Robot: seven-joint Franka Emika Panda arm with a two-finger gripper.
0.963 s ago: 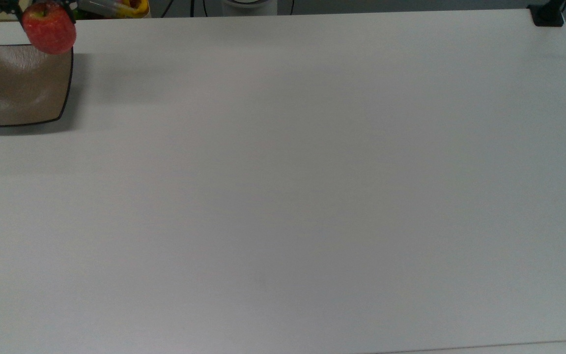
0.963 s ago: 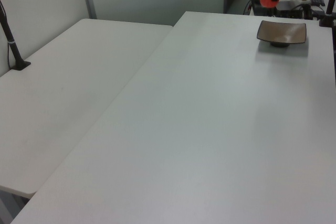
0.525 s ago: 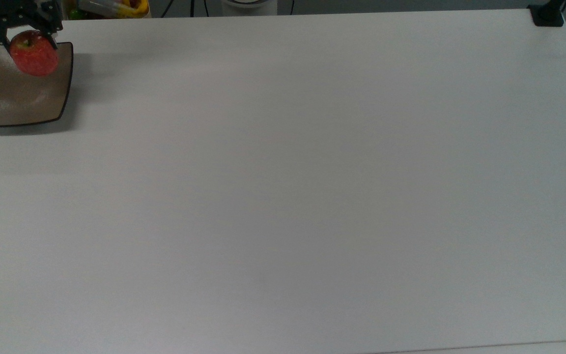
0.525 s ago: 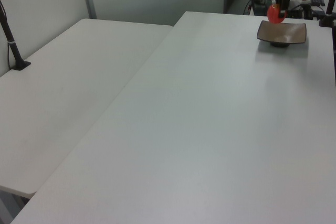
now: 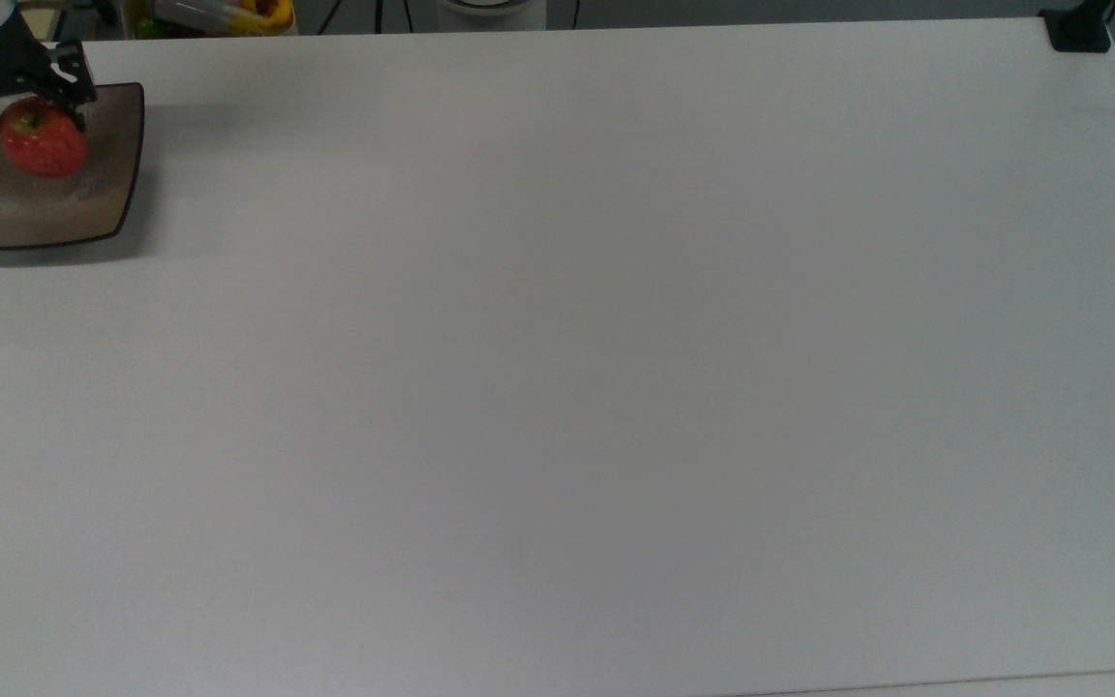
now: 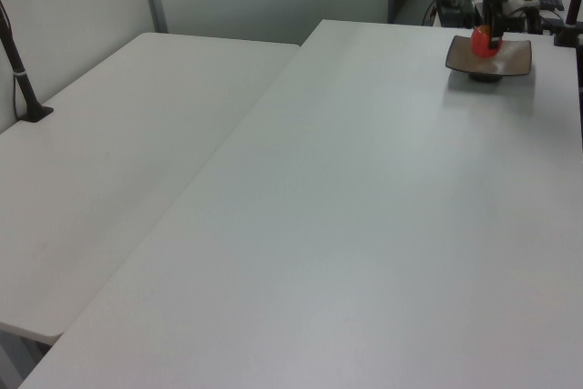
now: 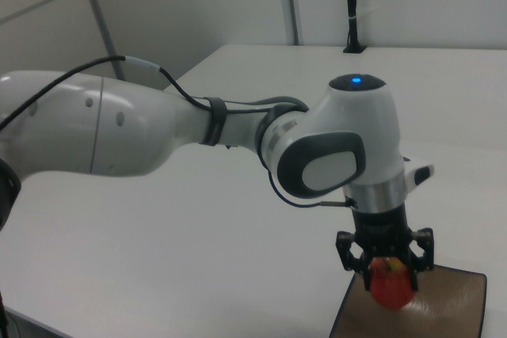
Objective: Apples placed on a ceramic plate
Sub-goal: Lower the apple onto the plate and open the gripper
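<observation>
The gripper (image 5: pixel 30 114) is clamped on the apple (image 5: pixel 43 147) over the ceramic plate (image 5: pixel 98 208), at the table's (image 5: pixel 557 387) far-left corner in the top view.

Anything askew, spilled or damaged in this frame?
Nothing stands out. The gripper holds the apple over the ceramic plate, which sits flat near the table corner, intact.

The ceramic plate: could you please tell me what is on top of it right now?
The apple, held in the gripper, sits over the ceramic plate; whether it touches is hidden.
</observation>
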